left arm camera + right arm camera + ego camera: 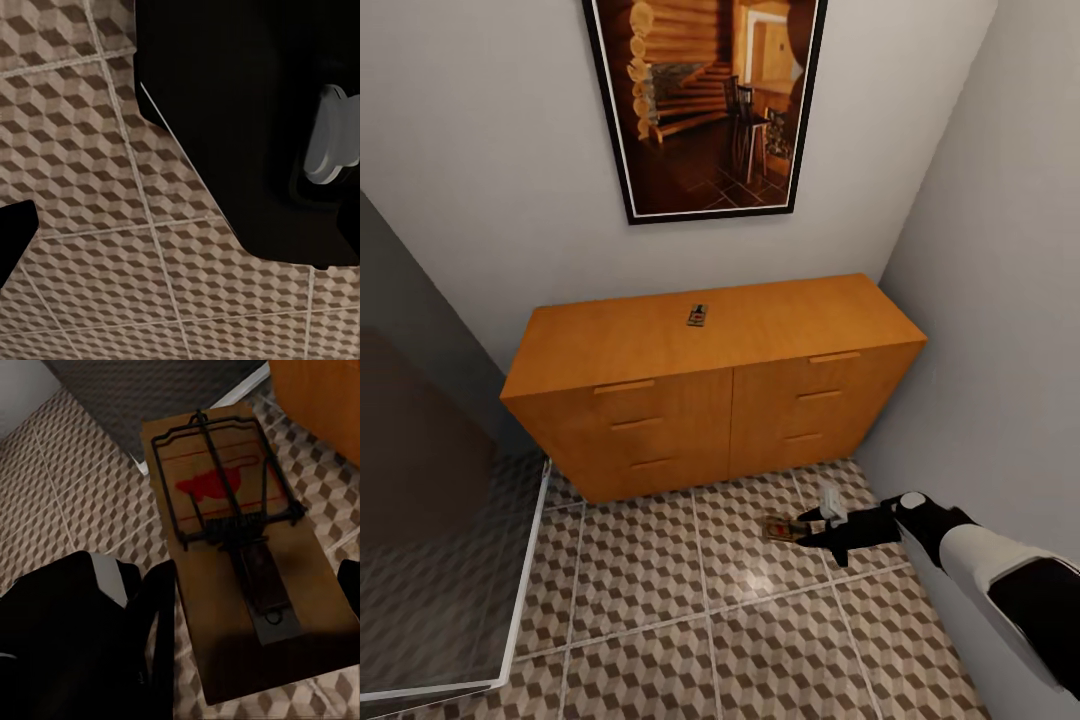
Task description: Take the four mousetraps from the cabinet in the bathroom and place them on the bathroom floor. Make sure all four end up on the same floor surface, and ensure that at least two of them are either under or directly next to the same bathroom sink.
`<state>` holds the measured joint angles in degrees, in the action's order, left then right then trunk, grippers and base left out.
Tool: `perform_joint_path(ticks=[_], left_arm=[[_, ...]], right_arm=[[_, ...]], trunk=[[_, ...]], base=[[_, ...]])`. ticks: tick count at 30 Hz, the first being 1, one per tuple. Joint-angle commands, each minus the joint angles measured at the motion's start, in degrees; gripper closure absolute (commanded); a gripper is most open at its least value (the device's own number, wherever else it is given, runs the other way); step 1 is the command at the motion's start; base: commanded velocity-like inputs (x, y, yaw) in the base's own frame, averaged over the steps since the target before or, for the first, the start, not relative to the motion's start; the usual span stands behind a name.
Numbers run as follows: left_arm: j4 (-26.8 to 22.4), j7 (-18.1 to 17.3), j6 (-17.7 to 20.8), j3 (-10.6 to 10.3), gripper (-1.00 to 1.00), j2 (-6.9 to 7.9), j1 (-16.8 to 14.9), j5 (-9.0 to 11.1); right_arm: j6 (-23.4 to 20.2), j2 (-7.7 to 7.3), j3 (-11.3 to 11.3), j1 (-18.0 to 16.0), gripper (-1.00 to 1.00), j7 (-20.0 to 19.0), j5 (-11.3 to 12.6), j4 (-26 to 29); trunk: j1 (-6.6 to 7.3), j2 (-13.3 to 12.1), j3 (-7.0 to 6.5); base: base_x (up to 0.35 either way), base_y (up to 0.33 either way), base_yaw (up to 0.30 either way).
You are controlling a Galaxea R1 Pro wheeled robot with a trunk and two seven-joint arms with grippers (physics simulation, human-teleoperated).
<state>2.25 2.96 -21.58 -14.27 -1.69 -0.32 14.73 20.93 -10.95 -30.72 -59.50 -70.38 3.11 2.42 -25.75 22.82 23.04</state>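
One mousetrap (697, 315), a small wooden board with wire parts, lies on top of the orange-brown cabinet (660, 400) near its back edge. A second mousetrap (779, 527) (240, 555) is down at the cube-patterned bathroom floor (650, 590), in front of the cabinet's right half. My right gripper (806, 527) (255, 585) reaches in low from the right, shut on that trap's near end with a finger along each long edge. Over floor tiles in the left wrist view, one dark fingertip (15, 236) of my left gripper sits far out at the frame's edge. The bathroom sink is out of view.
A grey wall (1000, 300) stands close on the right, beside the cabinet and my right arm. A glass panel with a white frame (525, 560) bounds the floor on the left. A framed picture (705, 100) hangs above the cabinet. The robot's dark body (240, 112) looms in the left wrist view.
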Motion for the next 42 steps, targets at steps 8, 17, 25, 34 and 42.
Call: perform_joint_path(ticks=[8,17,25,34,42], left_arm=[[-0.3,0.2,-0.9,-0.5,-1.0,0.02,0.0,0.0],[-3.8,0.5,-1.0,-0.8,-1.0,0.09,0.0,0.0],[-6.2,0.7,-1.0,-0.7,-1.0,0.41,0.0,0.0],[-6.5,0.9,-0.9,-0.6,-1.0,0.45,0.0,0.1],[-6.8,0.9,-0.9,-0.5,-1.0,0.53,0.0,0.1]], right_arm=[[3.7,0.58,-0.1,10.0,1.0,6.8,0.4,-1.2],[8.5,0.54,-0.1,25.4,1.0,27.7,0.4,-1.3],[9.0,3.64,-0.1,34.6,1.0,47.4,0.5,-1.4],[9.1,11.48,-0.1,39.0,1.0,67.8,0.7,-1.4],[13.6,15.83,0.1,39.4,1.0,88.8,1.2,-1.1]], trunk=[[-0.03,0.1,0.07],[-0.03,0.1,0.07],[-0.03,0.1,0.07],[-0.03,0.1,0.07],[-0.03,0.1,0.07]], base=[[0.0,0.0,0.0],[0.0,0.0,0.0],[0.0,0.0,0.0],[0.0,0.0,0.0],[0.0,0.0,0.0]])
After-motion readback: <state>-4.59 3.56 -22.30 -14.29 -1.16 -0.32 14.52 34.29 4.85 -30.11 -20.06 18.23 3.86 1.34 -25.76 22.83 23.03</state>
